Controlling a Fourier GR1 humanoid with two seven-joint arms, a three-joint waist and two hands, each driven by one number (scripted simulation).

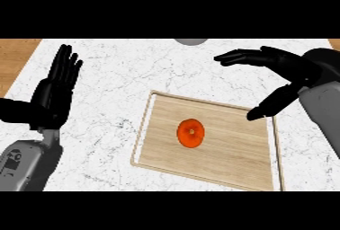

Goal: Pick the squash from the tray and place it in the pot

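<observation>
Your right hand (pixel 290 72) hovers spread and holding nothing above the far right corner of the wooden tray (pixel 232 175), thumb hanging toward the rim, as the pick is yet to begin. The orange squash (pixel 190 133) lies alone near the tray's middle, untouched. Your left hand (pixel 54 92) rests open, fingers up, at the left of the white desk (pixel 106 67). The grey pot (pixel 191 41) (only an edge shows) sits at the far side. Next, bring the right hand nearer and left, down over the squash.

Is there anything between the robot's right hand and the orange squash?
No. In the head view, only bare wooden tray lies between the open right hand and the squash; nothing else sits there.
</observation>
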